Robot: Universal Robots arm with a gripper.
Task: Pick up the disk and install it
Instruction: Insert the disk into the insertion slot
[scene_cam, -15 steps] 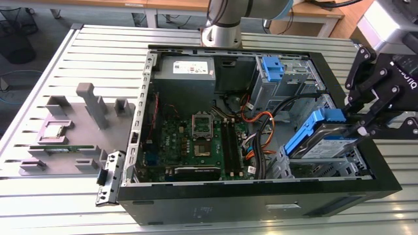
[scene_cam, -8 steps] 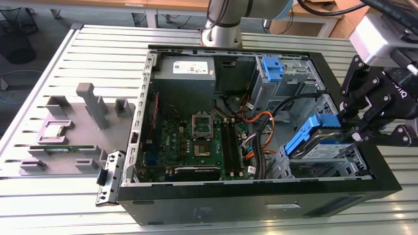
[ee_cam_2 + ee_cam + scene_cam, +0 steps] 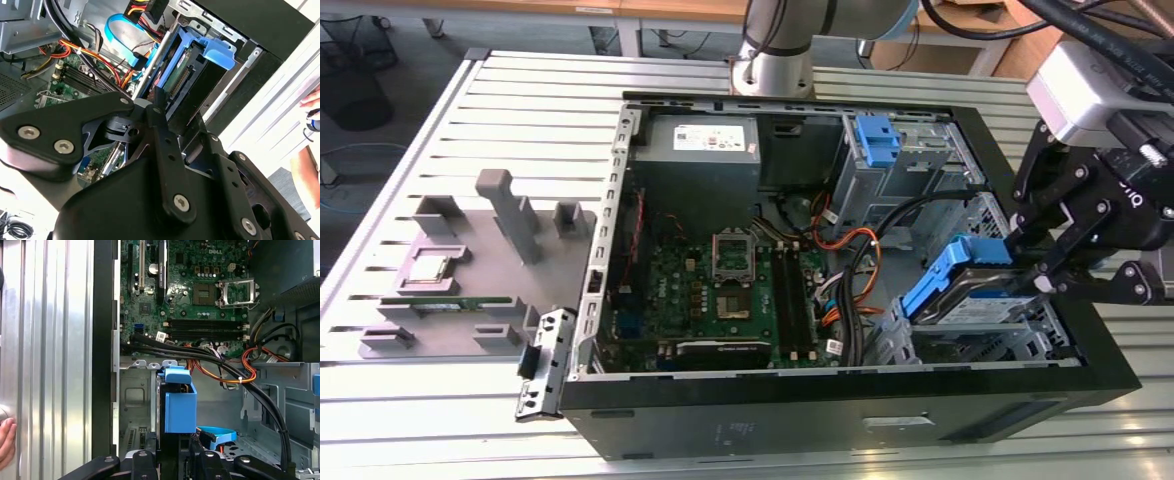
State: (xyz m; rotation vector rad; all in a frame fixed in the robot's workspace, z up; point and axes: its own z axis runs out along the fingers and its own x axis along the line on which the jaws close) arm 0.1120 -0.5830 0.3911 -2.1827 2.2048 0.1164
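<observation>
End effector [image 3: 1047, 282] angled down, clamping disk [image 3: 970, 305], at drive bay [image 3: 1041, 342]

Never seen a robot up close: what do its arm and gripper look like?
The arm is a silver-grey tube. The gripper is matt black, built of jointed flat links with silver screws, topped by a pale grey block; black cables run above.

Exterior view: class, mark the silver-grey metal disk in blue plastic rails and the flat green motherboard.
Silver-grey disk [image 3: 947, 275]: exterior view, blue rail.
Green motherboard [image 3: 680, 285]: exterior view, bare board.
</observation>
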